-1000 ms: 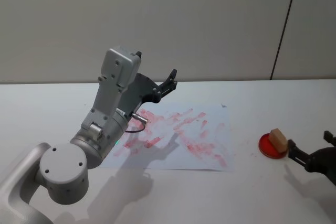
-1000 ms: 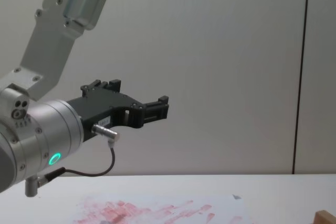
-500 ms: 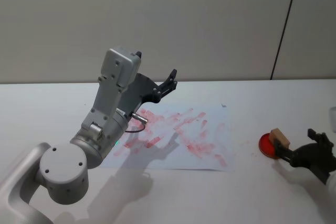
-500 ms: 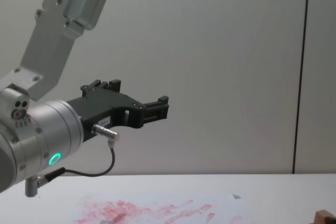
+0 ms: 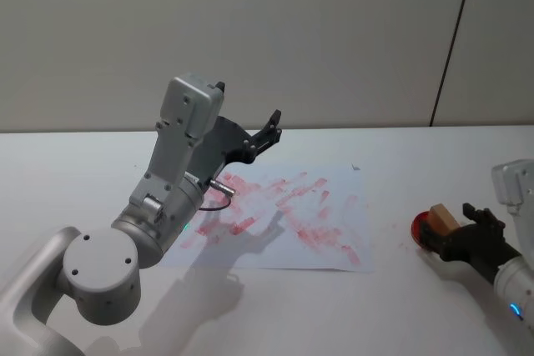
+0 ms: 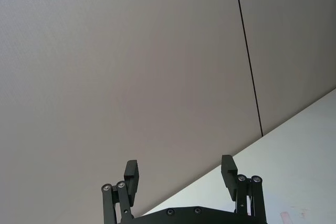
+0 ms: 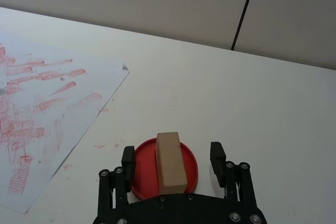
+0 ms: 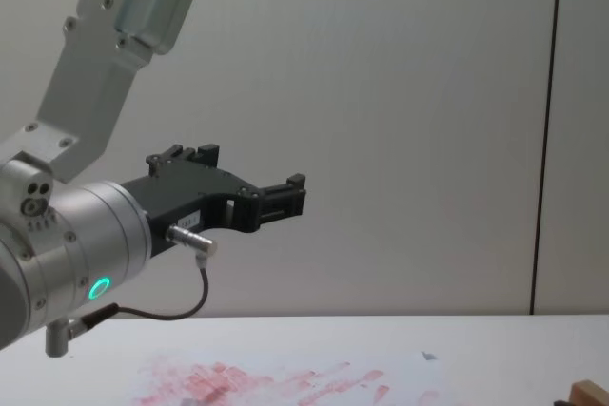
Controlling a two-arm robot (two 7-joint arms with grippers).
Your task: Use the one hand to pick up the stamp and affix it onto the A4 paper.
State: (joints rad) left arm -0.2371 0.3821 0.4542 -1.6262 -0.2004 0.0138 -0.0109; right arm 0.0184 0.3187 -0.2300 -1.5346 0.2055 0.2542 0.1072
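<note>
Right gripper (image 7: 172,154), fingers spread, straddles stamp (image 5: 443,218) on red pad (image 7: 142,174), gaps both sides; pad at 3 o'clock of paper (image 5: 334,198). Left gripper (image 6: 180,174) spread, raised at paper's 10 o'clock.

Plain beige-grey wall (image 5: 292,39) across back, matte, no windows in it. Thin dark vertical seam (image 5: 453,39) at 2 o'clock in head view, leaning slightly, ending at table's far edge. White table (image 5: 334,314) from 3 through 6 to 9 o'clock, smooth. Light even, diffuse; soft shadows on table fall toward 6 o'clock, source probably overhead.
</note>
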